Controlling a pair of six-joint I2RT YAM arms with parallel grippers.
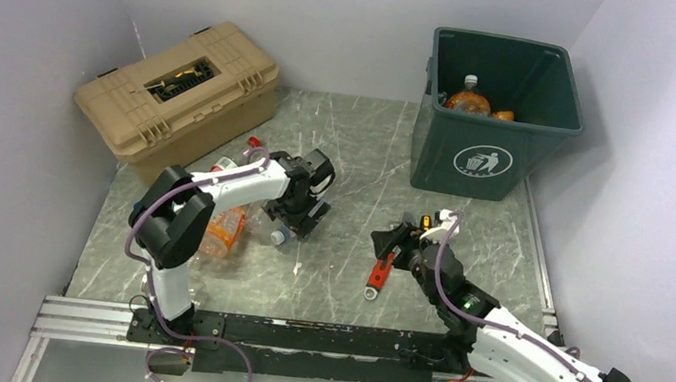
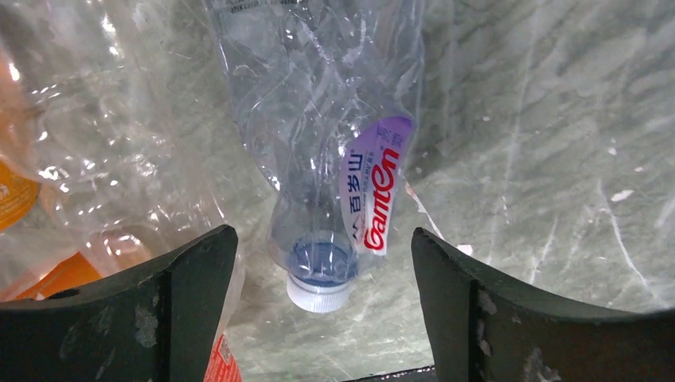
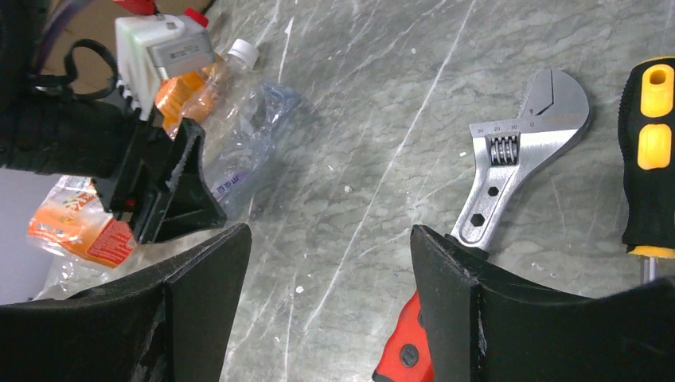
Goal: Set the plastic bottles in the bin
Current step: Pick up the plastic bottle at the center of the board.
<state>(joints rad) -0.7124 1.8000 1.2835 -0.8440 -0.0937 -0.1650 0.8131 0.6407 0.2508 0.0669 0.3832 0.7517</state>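
My left fingers (image 2: pixel 171 310) released astride crushed clear plastic bottle (image 2: pixel 318 159), right fingers (image 3: pixel 191 318) spread empty, red-handled steel wrench (image 3: pixel 509 159) at 2 o'clock

The left arm (image 1: pixel 238 177) and right arm (image 1: pixel 535 367) are white shells with black joints, and purple cables loop along each. Their gripper fingers (image 2: pixel 191 310) are black, scuffed plastic.
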